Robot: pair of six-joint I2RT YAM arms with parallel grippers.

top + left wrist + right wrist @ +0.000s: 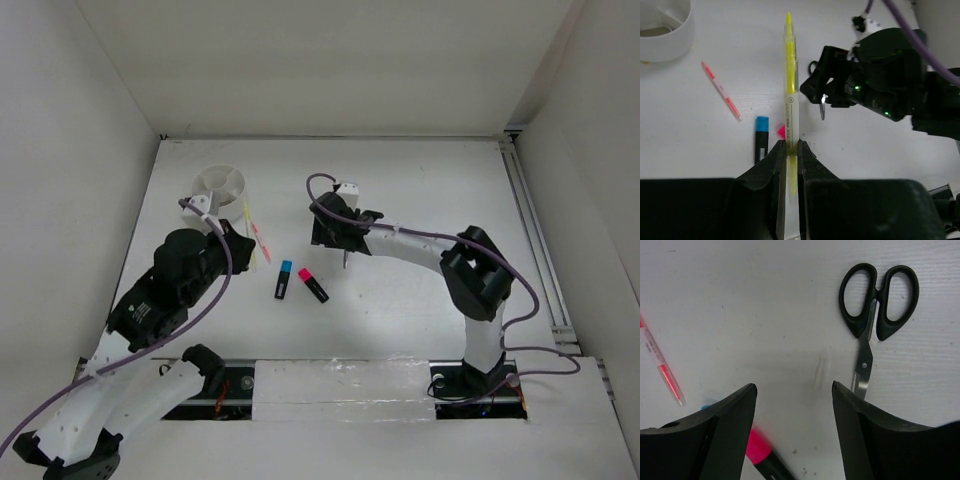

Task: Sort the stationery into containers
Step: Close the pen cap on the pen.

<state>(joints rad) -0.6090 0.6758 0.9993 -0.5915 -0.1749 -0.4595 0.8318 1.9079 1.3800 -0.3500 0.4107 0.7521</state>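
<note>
The sorting has hardly begun, in my judgement. In the bowl [677,35] I see something tan, as far as the left wrist view shows its compartments. The pink pen [721,91], the blue highlighter [284,278], the pink highlighter [313,285] and the scissors [875,315] all lie on the table [400,180]. The tan block may be the thing in the bowl. So one item is in hand and the others on the table are left.

The left pincer [791,150] is closed tight on the yellow pen [791,90], gripping it near its back end, with the tip pointing away from the wrist. It is just beside the bowl, not over it. The pen is off the table.

The right pincer [793,387] stands over the scissors with its jaws apart and nothing between them. The handles lie ahead of the fingers, and the blade end goes behind the right finger [875,435]. I cannot tell if that finger touches the blade.
</note>
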